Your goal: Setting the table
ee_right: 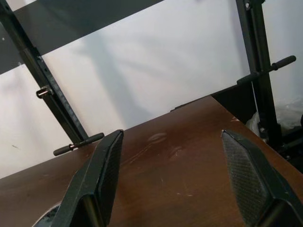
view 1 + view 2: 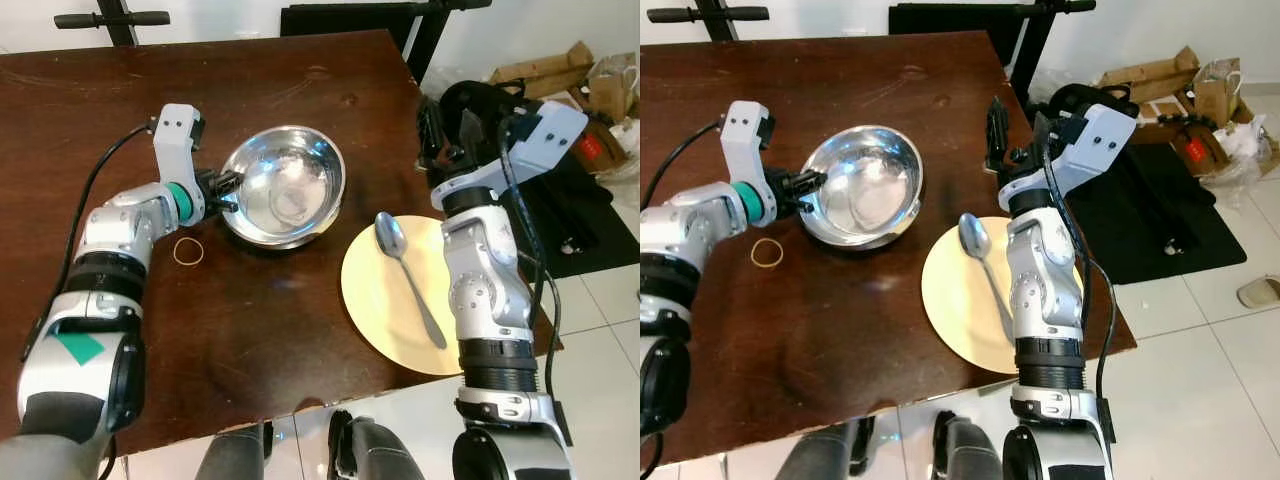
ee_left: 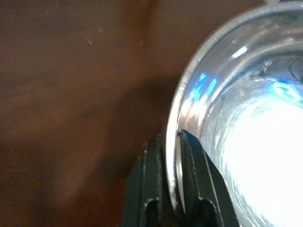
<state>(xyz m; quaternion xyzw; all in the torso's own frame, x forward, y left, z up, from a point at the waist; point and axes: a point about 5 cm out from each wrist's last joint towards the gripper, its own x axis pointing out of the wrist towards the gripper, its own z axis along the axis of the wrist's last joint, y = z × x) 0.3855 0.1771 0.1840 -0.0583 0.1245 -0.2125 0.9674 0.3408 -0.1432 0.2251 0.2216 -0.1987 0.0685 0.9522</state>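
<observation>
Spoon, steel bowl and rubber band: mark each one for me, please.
spoon (image 2: 408, 274), left eye view, on the handle just below its bowl end.
steel bowl (image 2: 285, 190), left eye view, on the inner floor.
rubber band (image 2: 176, 253), left eye view, on the left side of the ring.

On the table (image 2: 300, 330), the bowl (image 2: 285, 185) sits left of the plate (image 2: 385, 300) bearing a spoon (image 2: 408, 275).

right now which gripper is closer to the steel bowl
Left. The left gripper is clamped on the steel bowl at its rim; the right gripper hangs open just inside the table's right edge, apart from it.
</observation>
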